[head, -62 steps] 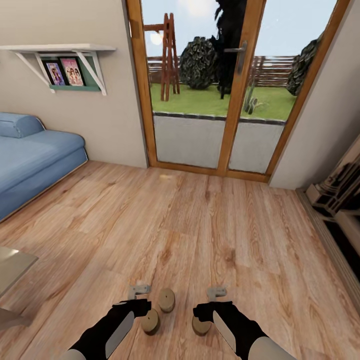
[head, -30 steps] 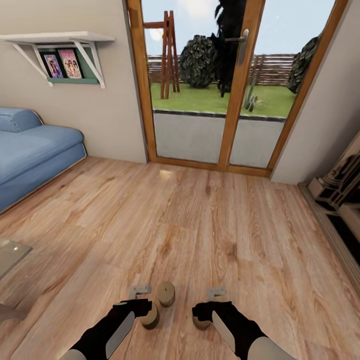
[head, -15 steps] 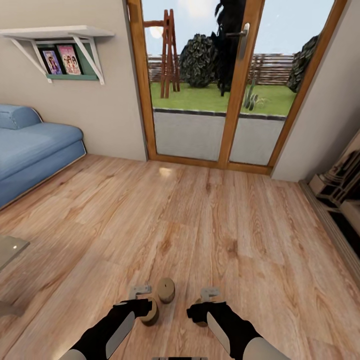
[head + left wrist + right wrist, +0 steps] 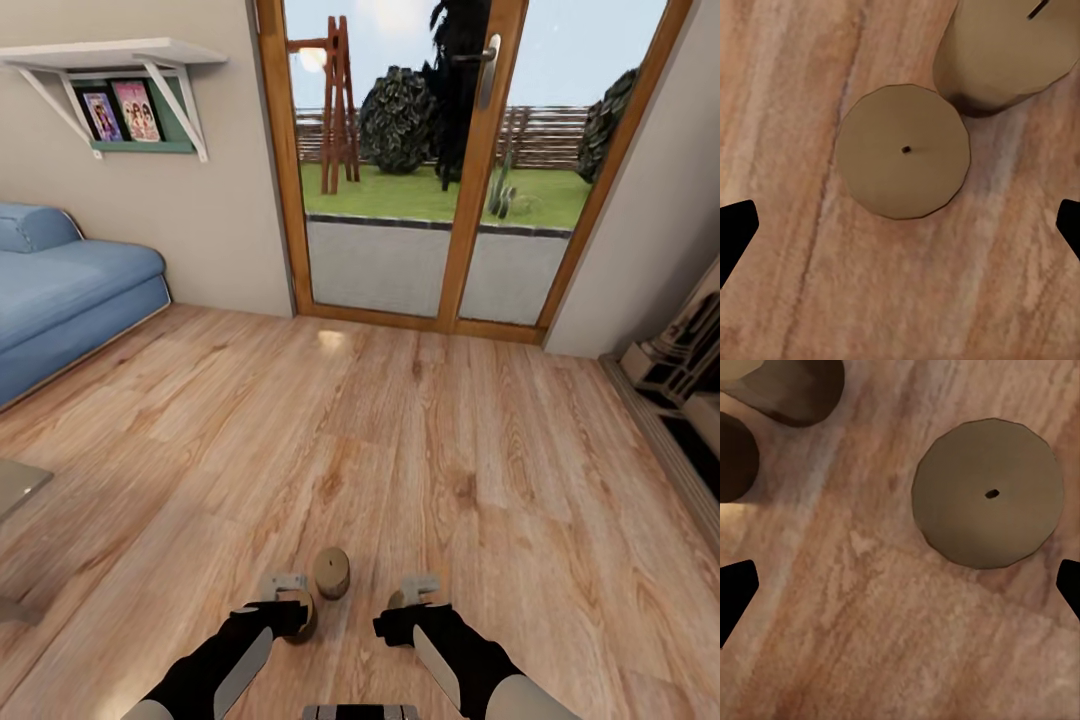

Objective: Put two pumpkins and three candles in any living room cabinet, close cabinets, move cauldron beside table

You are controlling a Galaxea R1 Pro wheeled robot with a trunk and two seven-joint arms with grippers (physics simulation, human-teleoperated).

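We see both the left gripper and right gripper spread wide above candles on the floor, low centre.

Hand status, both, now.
Left hand: open, above a candle, holding nothing.
Right hand: open, above another candle, holding nothing.

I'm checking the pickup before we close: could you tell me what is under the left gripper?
Under the left gripper a candle stands upright on the wooden floor, seen top-on between the open fingertips. A second candle stands beside it. The candle's base is hidden.
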